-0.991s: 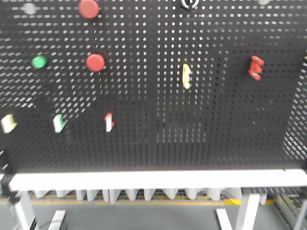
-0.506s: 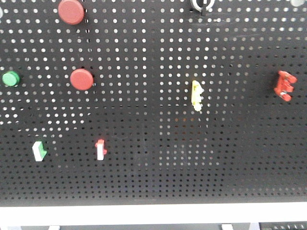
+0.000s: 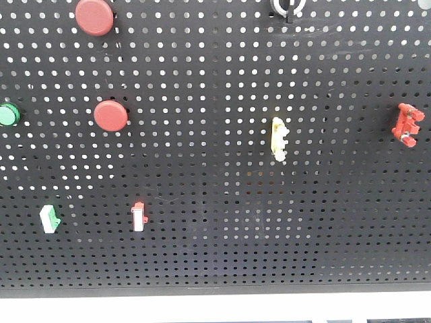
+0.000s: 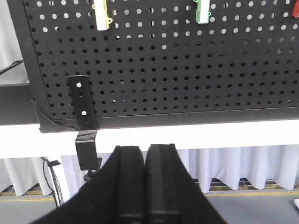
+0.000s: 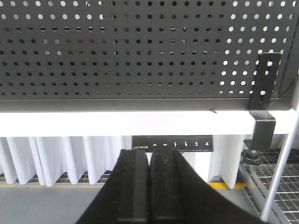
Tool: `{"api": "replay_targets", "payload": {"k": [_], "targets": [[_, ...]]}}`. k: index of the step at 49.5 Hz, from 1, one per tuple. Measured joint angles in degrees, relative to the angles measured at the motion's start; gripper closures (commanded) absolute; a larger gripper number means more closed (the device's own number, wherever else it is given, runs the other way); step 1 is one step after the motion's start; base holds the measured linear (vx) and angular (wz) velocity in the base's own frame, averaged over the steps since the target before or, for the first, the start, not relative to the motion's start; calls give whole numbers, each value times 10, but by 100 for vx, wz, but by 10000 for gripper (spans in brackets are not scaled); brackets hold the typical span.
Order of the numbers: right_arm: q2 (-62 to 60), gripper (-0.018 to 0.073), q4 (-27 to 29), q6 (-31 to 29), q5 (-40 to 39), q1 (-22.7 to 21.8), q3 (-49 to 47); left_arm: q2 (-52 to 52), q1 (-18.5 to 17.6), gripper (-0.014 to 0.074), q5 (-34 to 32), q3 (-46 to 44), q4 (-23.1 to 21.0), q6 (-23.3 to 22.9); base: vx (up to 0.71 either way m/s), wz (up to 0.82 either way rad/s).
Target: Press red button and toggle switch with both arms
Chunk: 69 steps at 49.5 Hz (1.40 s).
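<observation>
A black pegboard (image 3: 222,222) fills the front view. Two round red buttons are on it, one at the top left (image 3: 94,17) and one lower (image 3: 110,116). A green button (image 3: 7,114) sits at the left edge. Small toggle switches are mounted on it: green-white (image 3: 49,219), red-white (image 3: 139,216), yellow (image 3: 278,138) and red (image 3: 407,125). My left gripper (image 4: 145,148) is shut and empty, below the board's lower edge. My right gripper (image 5: 149,153) is shut and empty, also below the board. Neither arm shows in the front view.
The pegboard stands on a white table edge (image 4: 187,133), held by black brackets at its left corner (image 4: 84,116) and its right corner (image 5: 264,84). A desk height control panel (image 5: 173,143) sits under the edge. White curtains hang below. A black knob (image 3: 286,7) is at the board's top.
The front view has closed in on the pegboard and shifted: the table legs dropped out of view, and the buttons and switches look larger and spread outward.
</observation>
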Motion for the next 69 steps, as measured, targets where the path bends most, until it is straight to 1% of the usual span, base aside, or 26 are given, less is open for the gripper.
{"api": "replay_targets", "payload": {"k": [12,19,22,25,29,31,33,38,43,46,49,54,56,62,69], "targets": [[0,559,12,2,-1,0,0,0,0,594,-2,0,0,0,0,0],[0,559,16,6,-13,0,0,0,0,594,-33,0,0,0,0,0],[0,559,16,8,-37,0,0,0,0,594,-53,0,0,0,0,0],[0,559,16,10,-78,0,0,0,0,594,-77,0,0,-3,0,0],[0,559,17,10,-137,0,0,0,0,594,-132,0,0,-19,0,0],[0,559,17,12,-163,0,0,0,0,594,-147,-4,0,-23,0,0],[0,559,17,12,-180,0,-4,0,0,594,-145,-16,0,-26,0,0],[10,559,7,12,-171,0,-53,4,0,594,-134,-82,1,-28,0,0],[56,559,-21,12,-143,0,-162,38,0,594,-120,-175,4,-28,0,0],[105,559,-35,12,-121,0,-243,80,0,594,-113,-249,17,-28,0,0],[155,559,-41,12,-104,0,-303,131,0,594,-108,-317,33,-28,0,0],[245,559,-46,12,-95,0,-410,212,0,594,-110,-429,51,-28,0,0],[275,559,-46,12,-95,0,-437,248,0,594,-111,-467,53,-29,0,0],[360,559,-46,12,-93,0,-494,332,0,594,-111,-531,55,-29,0,0],[425,559,-46,12,-110,0,-513,403,-2,594,-110,-551,55,-33,0,0]]}}
